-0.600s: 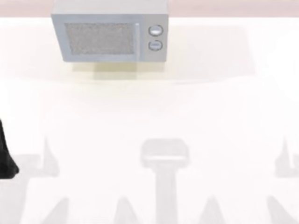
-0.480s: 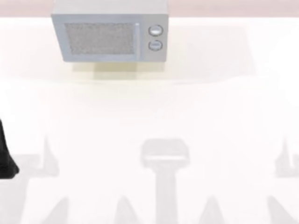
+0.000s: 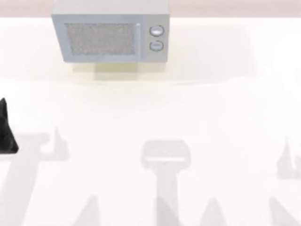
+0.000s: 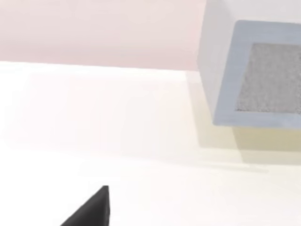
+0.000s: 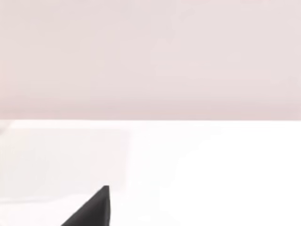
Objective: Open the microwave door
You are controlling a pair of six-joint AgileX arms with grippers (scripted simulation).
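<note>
The left claw (image 3: 6, 129) shows only as a dark wedge at the far left edge of the top view, over the counter's (image 3: 197, 117) left side and about mid-depth, well apart from the microwave (image 3: 110, 33). Only one dark tip of it appears in its own wrist view, so I cannot tell whether its fingers are spread or closed, and nothing is seen held in it. That wrist view looks across bare counter toward the microwave's left front corner, which suggests the claw is aimed roughly at the oven but has a good stretch of counter to cross.

The right claw is not visible from above; its wrist view shows one dark tip (image 5: 91, 212), bare counter and the pinkish back wall, so it appears parked off to the right.

The microwave stands at the far side of the counter, left of centre. The microwave door (image 3: 101, 40), the panel with the speckled mesh window, lies flush with the front, its right edge meeting the narrow panel with two round knobs (image 3: 156, 37).

By my reading the task is barely begun: the door is fully shut and untouched. Reaching it, getting purchase on its edge and swinging it out all remain.
</note>
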